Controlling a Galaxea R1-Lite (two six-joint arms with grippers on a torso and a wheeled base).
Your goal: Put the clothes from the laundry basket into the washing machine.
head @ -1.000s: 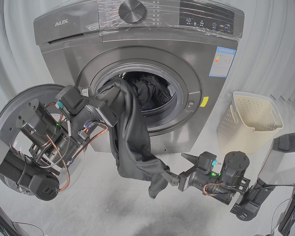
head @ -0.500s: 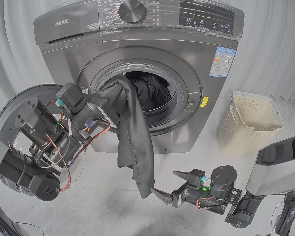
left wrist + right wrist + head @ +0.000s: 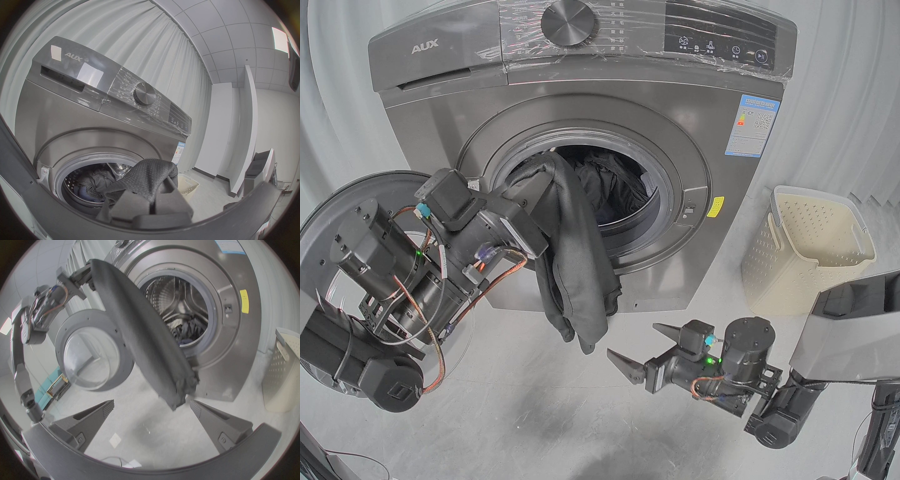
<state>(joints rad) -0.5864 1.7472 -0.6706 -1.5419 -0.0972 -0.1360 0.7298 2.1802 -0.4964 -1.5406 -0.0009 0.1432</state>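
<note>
Washing machine (image 3: 687, 119): stood with its round door (image 3: 337, 206) swung open on the robot's left
Drum (image 3: 631, 206): held crumpled dark clothes (image 3: 606, 181) towards the back; how many pieces could not be told
Laundry basket (image 3: 800, 275): cream, on the floor right of the machine, perforated inner walls showing; its bottom was hard to make out
Dark garment (image 3: 575, 262): top end pinched at the left side of the drum mouth, the rest hanging down outside the machine's front; whether it touched the rim could not be told
Left gripper (image 3: 534, 187): closed on the garment's top fold, fingertips buried under the cloth
Right gripper (image 3: 633, 342): jaws spread wide, holding nothing, low near the floor, just right of the garment's hanging end and apart from it
</note>
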